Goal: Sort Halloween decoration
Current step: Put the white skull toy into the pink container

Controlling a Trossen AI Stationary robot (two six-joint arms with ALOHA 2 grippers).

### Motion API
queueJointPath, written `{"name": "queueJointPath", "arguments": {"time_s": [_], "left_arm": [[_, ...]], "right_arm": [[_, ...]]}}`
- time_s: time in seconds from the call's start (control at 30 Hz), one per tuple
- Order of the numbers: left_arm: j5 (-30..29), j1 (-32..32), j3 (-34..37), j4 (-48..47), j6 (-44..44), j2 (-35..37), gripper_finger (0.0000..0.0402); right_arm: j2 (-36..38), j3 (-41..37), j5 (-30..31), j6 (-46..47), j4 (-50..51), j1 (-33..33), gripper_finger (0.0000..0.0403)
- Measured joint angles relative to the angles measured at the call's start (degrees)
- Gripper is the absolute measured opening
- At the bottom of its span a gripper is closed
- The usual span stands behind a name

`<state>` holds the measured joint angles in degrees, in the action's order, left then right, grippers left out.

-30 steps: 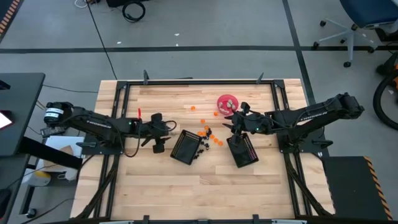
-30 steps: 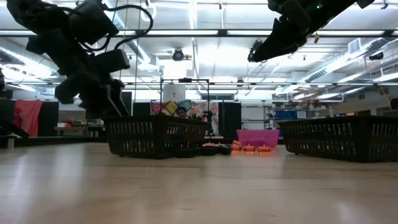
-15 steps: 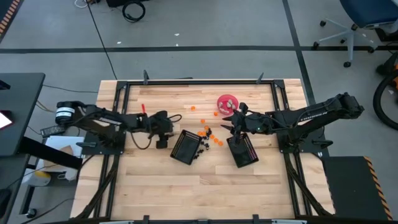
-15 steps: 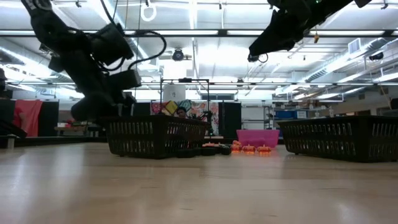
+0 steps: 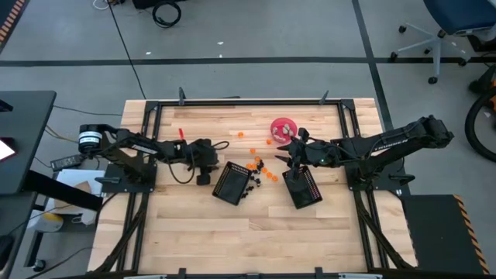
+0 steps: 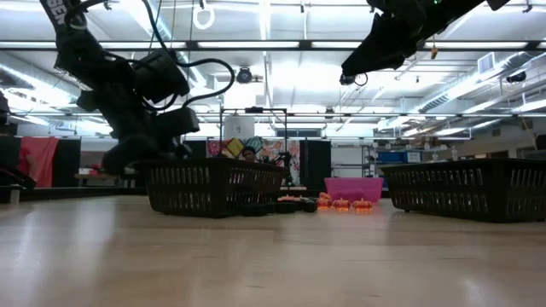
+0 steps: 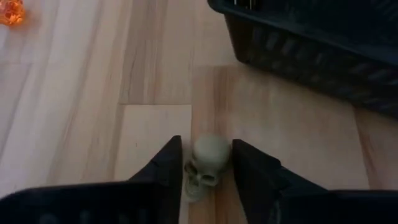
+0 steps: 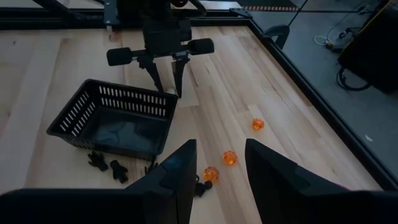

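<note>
A pale grey skull piece (image 7: 205,163) sits between my left gripper's (image 7: 208,171) fingers, on the table's left side beside the left black mesh basket (image 5: 232,183). In the right wrist view that gripper (image 8: 166,84) points down behind the basket (image 8: 115,118). Orange pieces (image 5: 263,169) and black pieces (image 5: 249,186) lie on the wood between the two baskets. My right gripper (image 8: 214,177) hovers open above the orange pieces (image 8: 230,157), holding nothing. My left gripper has the skull pinched between its two fingers, one fingertip (image 7: 173,165) on each side of the rounded head (image 7: 211,152). The fingers come from above, pointing down at the table. Whether the skull rests on the wood or is lifted, I cannot tell.
The right mesh basket (image 5: 302,187) lies under my right arm. The pink bowl (image 5: 284,128) with pale pieces stands toward the far edge. One orange piece (image 7: 11,11) lies apart on the wood. Bare boards stretch along the near side (image 5: 248,240).
My left gripper has moved down toward the table and a little toward the left basket, ending low behind it in the low view. The right arm has kept still.
</note>
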<state>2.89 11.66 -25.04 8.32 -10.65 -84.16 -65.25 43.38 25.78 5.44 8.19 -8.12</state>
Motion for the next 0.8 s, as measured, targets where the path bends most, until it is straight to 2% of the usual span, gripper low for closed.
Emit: {"name": "queueJointPath", "arguments": {"time_s": [0.23, 0.5, 0.67, 0.8], "left_arm": [[-0.3, -0.2, 0.1, 1.3, 1.4, -0.1, 0.0058], [-2.2, -0.3, 0.1, 1.3, 1.6, 0.2, 0.0054], [-6.6, -0.2, -0.9, 0.4, 0.9, 0.1, 0.0054], [-13.1, -0.2, -2.2, 0.8, 0.0, 0.1, 0.0053]], "right_arm": [[0.0, 0.0, 0.0, -0.4, 0.0, 0.0, 0.0141], [0.0, 0.0, 0.0, -0.9, 0.0, 0.0, 0.0141], [0.0, 0.0, 0.0, -0.9, 0.0, 0.0, 0.0141], [0.0, 0.0, 0.0, -1.0, 0.0, 0.0, 0.0141]]}}
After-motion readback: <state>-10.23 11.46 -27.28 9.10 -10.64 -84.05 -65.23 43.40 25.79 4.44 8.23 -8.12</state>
